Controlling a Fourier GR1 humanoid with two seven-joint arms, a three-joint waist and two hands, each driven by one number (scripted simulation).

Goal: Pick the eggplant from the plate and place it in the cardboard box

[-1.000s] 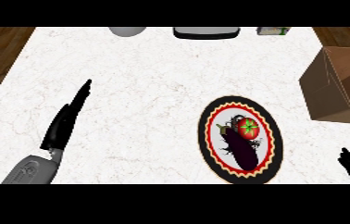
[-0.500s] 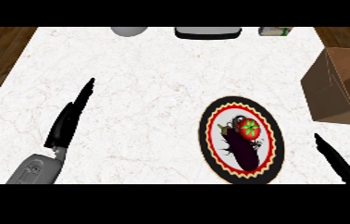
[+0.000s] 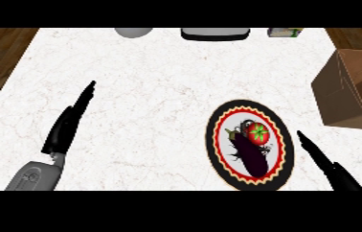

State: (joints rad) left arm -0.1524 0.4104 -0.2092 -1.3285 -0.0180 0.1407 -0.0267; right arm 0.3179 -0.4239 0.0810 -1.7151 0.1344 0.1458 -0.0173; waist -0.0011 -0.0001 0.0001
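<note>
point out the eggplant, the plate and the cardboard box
eggplant [image 3: 251, 155]: head view, middle of its dark body
plate [image 3: 214, 135]: head view, left rim
cardboard box [image 3: 343, 89]: head view, its brown side wall

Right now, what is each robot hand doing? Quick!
Left robot hand: open, fingers straight, holding nothing.
Right robot hand: open, fingers straight, holding nothing, beside the plate.

Left hand [image 3: 67, 123]: black, slim, tapering fingers; grey rounded forearm [image 3: 32, 177] behind it; right hand [image 3: 329, 164]: black, narrow, pointed.
</note>
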